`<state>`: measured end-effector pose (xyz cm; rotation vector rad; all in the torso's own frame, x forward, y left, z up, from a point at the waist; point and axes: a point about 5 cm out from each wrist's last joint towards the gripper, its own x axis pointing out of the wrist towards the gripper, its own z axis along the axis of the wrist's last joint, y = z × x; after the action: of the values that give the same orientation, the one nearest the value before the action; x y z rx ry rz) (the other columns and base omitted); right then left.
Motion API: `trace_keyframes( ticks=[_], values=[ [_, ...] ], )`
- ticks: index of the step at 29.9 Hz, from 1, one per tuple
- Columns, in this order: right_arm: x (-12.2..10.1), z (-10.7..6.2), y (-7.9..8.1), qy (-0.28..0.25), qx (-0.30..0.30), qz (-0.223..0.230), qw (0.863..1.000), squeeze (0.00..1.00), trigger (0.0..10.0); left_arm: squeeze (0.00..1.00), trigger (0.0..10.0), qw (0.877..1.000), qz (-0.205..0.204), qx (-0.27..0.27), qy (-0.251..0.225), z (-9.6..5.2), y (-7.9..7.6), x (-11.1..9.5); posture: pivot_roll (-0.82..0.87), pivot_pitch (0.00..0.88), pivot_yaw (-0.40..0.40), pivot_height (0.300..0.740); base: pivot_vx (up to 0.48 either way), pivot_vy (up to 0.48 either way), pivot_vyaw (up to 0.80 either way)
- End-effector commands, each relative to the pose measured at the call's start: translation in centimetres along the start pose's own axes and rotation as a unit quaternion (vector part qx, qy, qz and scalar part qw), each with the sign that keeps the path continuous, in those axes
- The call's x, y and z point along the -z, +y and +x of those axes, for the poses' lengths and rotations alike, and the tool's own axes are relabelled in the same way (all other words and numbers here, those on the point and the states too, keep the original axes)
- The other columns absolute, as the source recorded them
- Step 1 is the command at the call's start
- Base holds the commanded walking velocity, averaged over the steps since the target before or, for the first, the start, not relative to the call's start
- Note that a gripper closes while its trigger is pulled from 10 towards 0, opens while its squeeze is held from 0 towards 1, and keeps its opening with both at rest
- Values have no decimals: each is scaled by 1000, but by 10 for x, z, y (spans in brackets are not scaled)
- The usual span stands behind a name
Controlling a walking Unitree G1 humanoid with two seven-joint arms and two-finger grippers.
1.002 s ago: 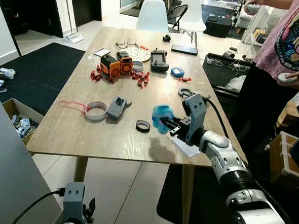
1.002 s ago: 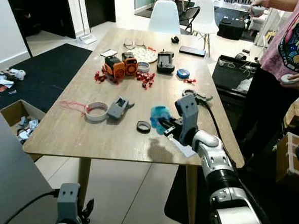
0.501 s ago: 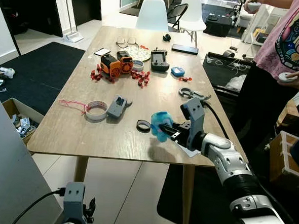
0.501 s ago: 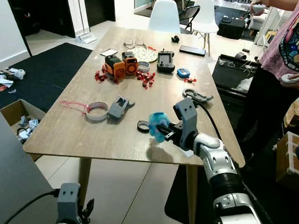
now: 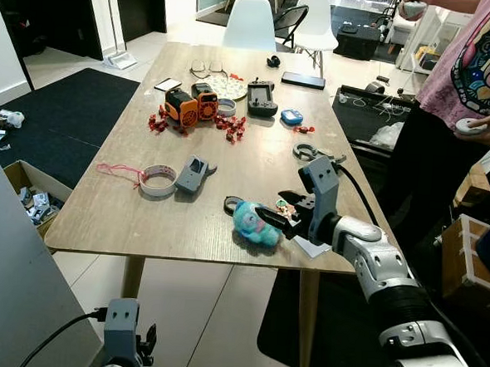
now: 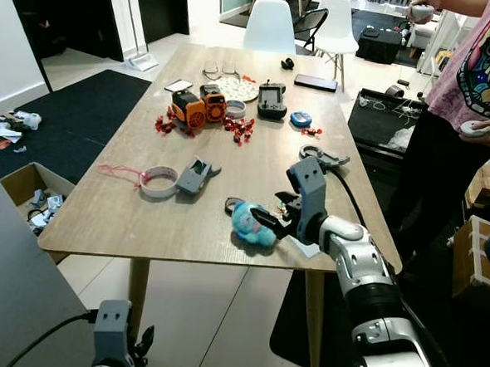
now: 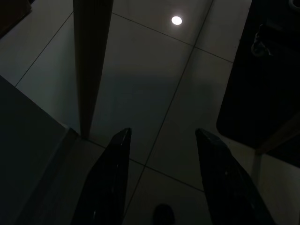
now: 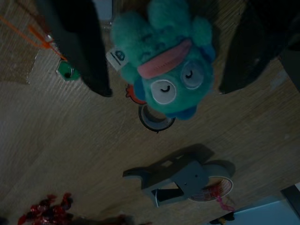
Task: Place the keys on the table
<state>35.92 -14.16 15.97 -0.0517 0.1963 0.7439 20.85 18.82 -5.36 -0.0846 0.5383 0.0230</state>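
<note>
**Plush keychain is now lying on the worktop, right tool spread around it**

You are looking at a release that is just finishing. Half a second ago your right tool was carrying the teal plush keychain clear of the wood, pinched between its fingers; now the plush is resting on the worktop near the front edge, and the black fingers are standing apart on either side of it. In the right wrist view you are seeing the plush face sitting between the two spread fingers without either one pressing into it, so the keys are no longer being held.

The plush is lying just beside the small dark ring and close to the white paper slip under your wrist. The grey tape dispenser and its tape roll are sitting farther along, well apart from the drop spot. A person is standing at the worktop's right side holding controllers, clear of the arm.

By my reading, the placing itself is done, and what is left is pulling the right tool back without dragging the plush along; the fingers are flanking it closely, so draw back along their own line rather than sweeping sideways, and mind the nearby edge.

Your left tool is hanging idle below the worktop, fingers parted, pointing at the tiled floor beside a worktop leg.
</note>
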Motion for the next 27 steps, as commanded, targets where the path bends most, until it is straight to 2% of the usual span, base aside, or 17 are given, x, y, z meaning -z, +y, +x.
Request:
trace_keyframes(
  ticks=[1,2,5,8,9,11,12,13,14,16,17,19,21,22,24,26,27],
  values=[
    [-3,-5,-4,-5,15,-4,1000,1000,10000,0,10000,1000,3,2,7,-2,1,4,32,57,-12,740,0,0,0],
    [-7,-7,-11,-17,45,-20,999,0,10000,0,10000,1000,3,2,7,-2,1,4,33,59,-12,740,0,0,0],
    [-15,-14,-26,-53,111,-26,992,0,10000,0,10000,1000,3,1,7,-3,1,5,36,60,-12,740,0,0,0],
    [-26,-39,-59,-113,250,-11,962,0,10000,0,10000,1000,3,-1,8,-3,3,6,39,61,-15,740,0,0,0],
    [-23,-61,-79,-140,327,17,934,0,10000,0,10000,1000,3,-2,8,-4,4,6,40,61,-16,740,0,0,0],
    [-17,-86,-99,-166,406,49,897,0,10000,0,10000,1000,2,-3,9,-5,5,7,42,62,-17,740,0,0,0],
    [-1,-112,-112,-171,468,80,863,0,10000,0,10000,1000,3,-4,11,-6,5,8,41,62,-18,740,0,0,0],
    [-1,-112,-112,-171,468,80,863,0,10000,0,10000,1000,3,-4,11,-6,5,8,41,62,-18,740,0,0,0],
    [10,-128,-119,-171,503,97,842,0,10000,0,10000,1000,4,-5,12,-6,6,9,41,62,-18,740,0,0,0],
    [52,-176,-127,-180,584,171,773,0,10000,0,10000,1000,4,-7,15,-7,7,11,43,59,-22,740,0,0,0],
    [52,-176,-127,-180,584,171,773,0,10000,0,10000,1000,4,-7,15,-7,7,11,43,59,-22,740,0,0,0],
    [90,-203,-122,-145,625,197,742,0,10000,0,10000,1000,4,-8,15,-8,7,11,46,57,-27,740,0,0,0],
    [132,-217,-105,-69,649,208,729,0,10000,0,10000,1000,3,-10,14,-8,8,12,51,53,-34,740,0,0,0],
    [132,-217,-105,-69,649,208,729,0,10000,0,10000,1000,3,-10,14,-8,8,12,51,53,-34,740,0,0,0],
    [172,-221,-80,15,651,209,730,0,10000,0,10000,1000,3,-13,13,-8,8,11,53,50,-36,740,0,0,0],
    [184,-220,-71,40,649,209,731,0,10000,0,10000,1000,3,-14,12,-9,9,11,53,50,-36,740,0,0,0],
    [197,-214,-59,67,634,218,739,0,10000,0,10000,1000,2,-14,12,-9,9,12,54,46,-37,740,0,0,0]
  ],
)
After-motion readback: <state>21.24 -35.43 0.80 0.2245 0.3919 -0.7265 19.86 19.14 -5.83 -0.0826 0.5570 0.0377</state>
